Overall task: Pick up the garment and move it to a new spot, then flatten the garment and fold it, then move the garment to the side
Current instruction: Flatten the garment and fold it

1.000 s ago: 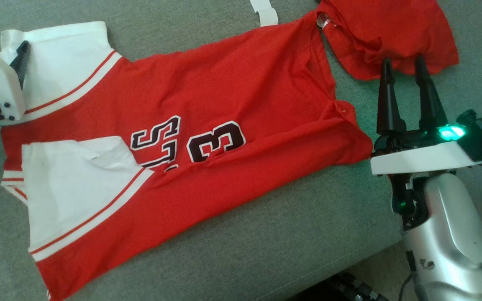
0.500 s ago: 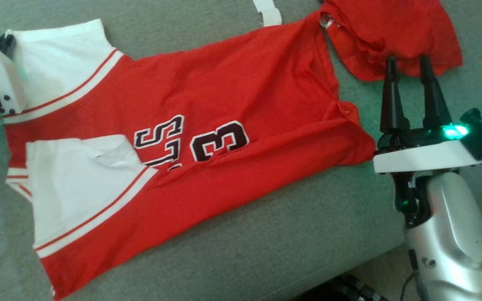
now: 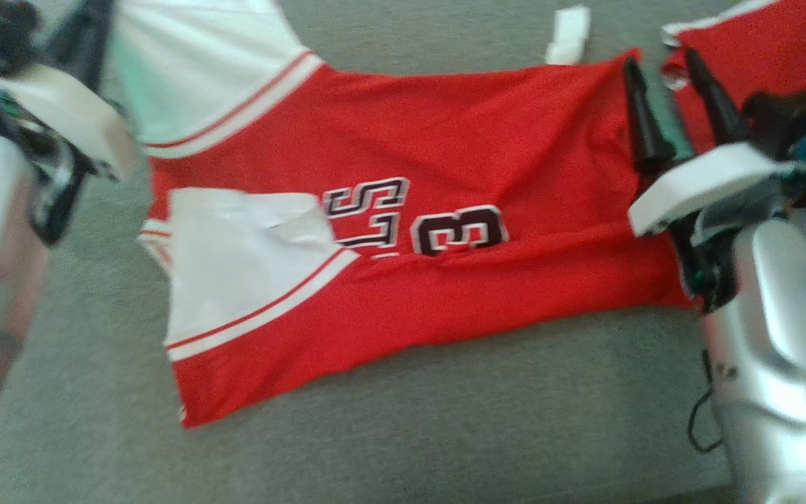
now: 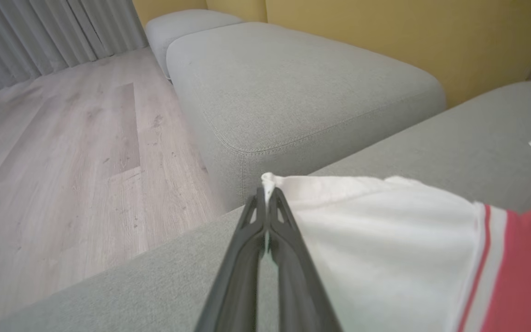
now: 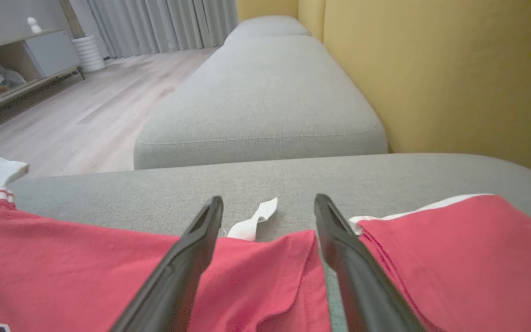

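Grey sofa cushion (image 3: 445,434) carries the red-and-white jersey (image 3: 445,140), its near side already folded over the print. We judge we are at the folding step, taking two far corners to fold the far side over. Our left gripper (image 4: 265,191) is pinched tight on the white corner. Our right gripper (image 5: 269,203) stands wide, its fingers straddling the red corner without gripping it. Next we would need to close there, catching only this jersey and not the other red cloth (image 5: 454,249) just beside it.
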